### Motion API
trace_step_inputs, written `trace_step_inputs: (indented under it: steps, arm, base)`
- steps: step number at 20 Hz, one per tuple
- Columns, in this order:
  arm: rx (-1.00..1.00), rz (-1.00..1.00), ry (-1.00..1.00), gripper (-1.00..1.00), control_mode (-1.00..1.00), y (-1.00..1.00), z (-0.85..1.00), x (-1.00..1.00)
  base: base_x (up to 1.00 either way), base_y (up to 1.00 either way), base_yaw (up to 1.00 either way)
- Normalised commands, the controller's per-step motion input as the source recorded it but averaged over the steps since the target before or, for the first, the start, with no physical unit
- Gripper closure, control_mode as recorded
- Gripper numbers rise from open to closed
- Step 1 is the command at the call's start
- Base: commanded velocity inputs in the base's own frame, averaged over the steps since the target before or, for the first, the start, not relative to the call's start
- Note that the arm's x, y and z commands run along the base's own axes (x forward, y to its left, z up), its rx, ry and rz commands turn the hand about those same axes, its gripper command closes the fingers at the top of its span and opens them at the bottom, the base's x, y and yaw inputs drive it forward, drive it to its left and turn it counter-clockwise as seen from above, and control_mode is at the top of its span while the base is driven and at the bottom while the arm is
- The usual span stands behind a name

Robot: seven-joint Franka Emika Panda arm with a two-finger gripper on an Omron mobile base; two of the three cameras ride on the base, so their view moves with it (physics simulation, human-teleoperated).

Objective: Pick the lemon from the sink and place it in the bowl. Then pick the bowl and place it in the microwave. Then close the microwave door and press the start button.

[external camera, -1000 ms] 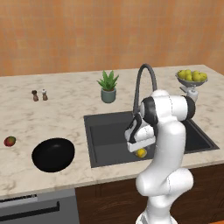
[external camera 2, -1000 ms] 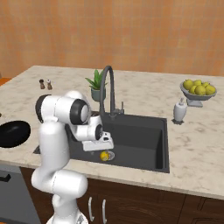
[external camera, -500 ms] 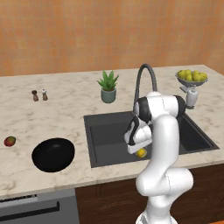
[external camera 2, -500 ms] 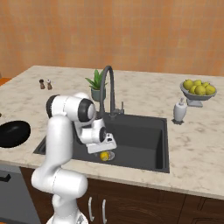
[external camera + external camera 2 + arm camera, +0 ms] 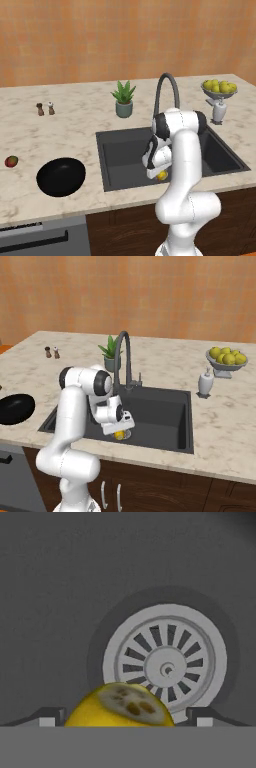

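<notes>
arm bent down into sink [image 5: 125,150], tool [image 5: 120,721] pointing at basin floor, fingers spread either side of lemon [image 5: 120,707], cut face facing tool.

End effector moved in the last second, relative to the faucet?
Yes. In the left base view the end effector has dropped lower into the sink, further below the faucet, and now sits around the lemon.

A kitchen: marble counter [image 5: 75,130] with sunk sink [image 5: 120,150], arched faucet [image 5: 165,90], fruit dish [image 5: 219,89]
</notes>
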Motion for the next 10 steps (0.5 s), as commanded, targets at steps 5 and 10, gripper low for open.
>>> trace_step_inputs:
  steps: [5,10]
  arm:
    - [0.0,0.0,-0.03,1.0,-1.0,0.05,-0.1,-0.29]
    - [-0.04,-0.01,-0.07,1.0,-1.0,0.71,0.71,-0.21]
  base:
    - [0.0,0.0,0.0]
    - [0.0,0.0,0.0]
